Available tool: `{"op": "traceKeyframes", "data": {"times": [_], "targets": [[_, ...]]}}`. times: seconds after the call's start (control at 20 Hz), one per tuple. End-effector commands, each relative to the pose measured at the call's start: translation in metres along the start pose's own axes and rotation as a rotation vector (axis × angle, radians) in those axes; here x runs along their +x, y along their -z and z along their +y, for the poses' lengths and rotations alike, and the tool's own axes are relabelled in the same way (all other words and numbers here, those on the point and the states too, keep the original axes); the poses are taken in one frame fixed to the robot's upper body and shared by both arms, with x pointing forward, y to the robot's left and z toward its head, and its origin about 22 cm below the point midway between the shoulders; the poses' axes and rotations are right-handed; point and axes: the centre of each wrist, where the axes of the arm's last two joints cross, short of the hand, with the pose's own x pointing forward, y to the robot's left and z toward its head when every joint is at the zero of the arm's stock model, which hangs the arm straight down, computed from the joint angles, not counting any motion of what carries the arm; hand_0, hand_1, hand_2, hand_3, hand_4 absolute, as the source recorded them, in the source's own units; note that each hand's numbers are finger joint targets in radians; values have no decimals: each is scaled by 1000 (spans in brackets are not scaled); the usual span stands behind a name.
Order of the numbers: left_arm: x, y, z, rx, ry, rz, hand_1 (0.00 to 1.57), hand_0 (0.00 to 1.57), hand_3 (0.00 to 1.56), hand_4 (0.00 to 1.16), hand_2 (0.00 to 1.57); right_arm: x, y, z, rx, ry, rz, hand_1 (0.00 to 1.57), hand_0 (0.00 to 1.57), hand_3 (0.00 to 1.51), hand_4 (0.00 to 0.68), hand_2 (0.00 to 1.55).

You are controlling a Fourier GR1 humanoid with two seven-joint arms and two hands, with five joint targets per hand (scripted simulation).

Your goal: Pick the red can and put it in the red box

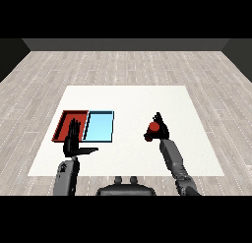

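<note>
1. A grey plank floor [128, 65] runs back to a dark wall behind a white desk [133, 102].
2. On the left part of the desk, a red tray [66, 120] and a light blue tray [100, 127] lie side by side, touching, the red one farther left.
3. The left hand [74, 142] is in front of the red tray, partly covering its near edge; its fingers point straight up and away, its thumb sticks out to the right, and it grasps nothing.
4. The right forearm [172, 158] rises from the lower right corner toward the desk's right half.
5. The right hand [160, 130] is open beside the red can [154, 126], well apart from both trays.
6. Whether the can touches the desk or is lifted off it cannot be told.
</note>
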Motion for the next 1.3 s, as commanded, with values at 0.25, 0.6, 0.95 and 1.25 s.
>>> {"op": "traceKeyframes", "data": {"times": [0.25, 0.6, 0.95, 1.25], "targets": [[13, 18, 5, 3, 29, -4, 0, 0, 0, 0, 0, -5, -3, 5, -32, -24, 24, 808, 808, 800, 0, 921], [-18, 12, -3, 7, 22, -8, 0, 0, 0, 0, 0, -3, -8, 9, -44, -129, 25, 1497, 1497, 1436, 667, 1465], [-11, 8, -4, -6, 18, -11, 0, 0, 0, 0, 0, -2, -1, 23, -20, -195, -41, 1461, 1461, 1418, 649, 1451], [4, 16, -21, -58, -3, 1, 0, 0, 0, 0, 0, 32, 10, 24, -28, -178, -108, 1445, 1445, 1410, 653, 1444]]}}
